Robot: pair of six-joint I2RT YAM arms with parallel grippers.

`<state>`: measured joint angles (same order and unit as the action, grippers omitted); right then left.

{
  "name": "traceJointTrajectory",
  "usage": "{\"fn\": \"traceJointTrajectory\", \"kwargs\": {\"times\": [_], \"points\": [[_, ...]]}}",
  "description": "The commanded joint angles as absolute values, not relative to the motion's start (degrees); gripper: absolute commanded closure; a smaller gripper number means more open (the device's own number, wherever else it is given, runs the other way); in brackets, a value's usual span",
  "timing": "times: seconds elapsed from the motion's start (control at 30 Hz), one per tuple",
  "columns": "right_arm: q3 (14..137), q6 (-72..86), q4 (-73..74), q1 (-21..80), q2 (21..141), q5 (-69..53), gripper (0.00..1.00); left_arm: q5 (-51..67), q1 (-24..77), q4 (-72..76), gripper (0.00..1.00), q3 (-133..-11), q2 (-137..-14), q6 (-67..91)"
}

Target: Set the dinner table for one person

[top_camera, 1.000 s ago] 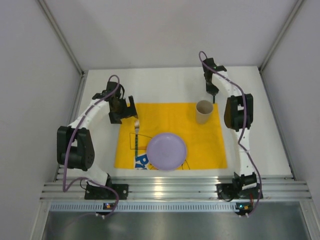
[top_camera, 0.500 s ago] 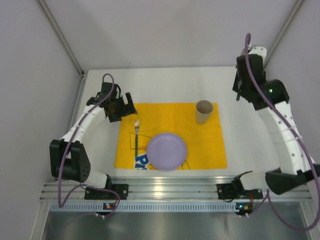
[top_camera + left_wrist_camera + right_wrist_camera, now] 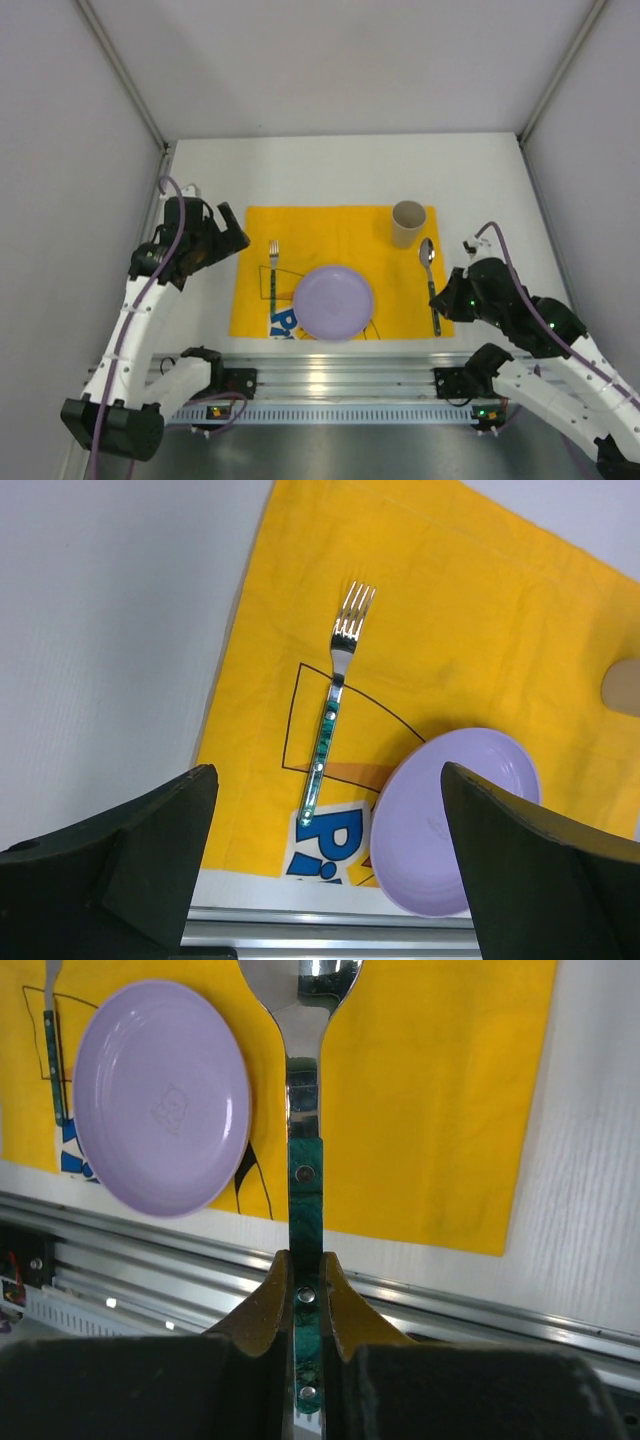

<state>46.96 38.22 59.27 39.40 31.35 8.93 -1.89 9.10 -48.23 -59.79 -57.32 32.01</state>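
Placemat (image 3: 330, 235) on dinner table (image 3: 330, 165), plate (image 3: 333, 302) at near centre of placemat, fork (image 3: 272, 270) left of plate, spoon (image 3: 430, 280) right of plate, cup (image 3: 408, 223) at placemat's far right corner, behind spoon

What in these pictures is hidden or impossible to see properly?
The spoon: right wrist view, bowl cut off by the top edge.
The cup: left wrist view, mostly cut off by the right edge.
Blue print on the placemat: top view, partly covered by the plate.

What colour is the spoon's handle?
Mottled green with silver rivets; the right wrist view shows the spoon best.
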Motion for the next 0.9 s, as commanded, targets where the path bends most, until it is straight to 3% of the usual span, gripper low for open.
{"fn": "traceJointTrajectory", "kwargs": {"times": [0.0, 0.37, 0.6, 0.87], "points": [[43.1, 42.1, 50.7, 40.5, 31.3, 1.6, 1.0, -2.5, 9.2, -52.8, 0.01, -59.8, -53.5, 34.9], [34.7, 42.5, 32.4, 40.8, 44.5, 2.5, 1.0, -2.1, 9.2, -59.9, 0.02, -58.7, -43.9, 37.7], [34.0, 43.4, 18.7, 40.8, 62.3, 1.8, 1.0, -1.3, 9.2, -61.1, 0.01, -59.7, -43.9, 36.6], [34.5, 45.4, 13.6, 40.8, 70.7, 4.0, 1.0, -2.1, 9.2, -60.7, 0.01, -60.6, -46.0, 33.8]]}}
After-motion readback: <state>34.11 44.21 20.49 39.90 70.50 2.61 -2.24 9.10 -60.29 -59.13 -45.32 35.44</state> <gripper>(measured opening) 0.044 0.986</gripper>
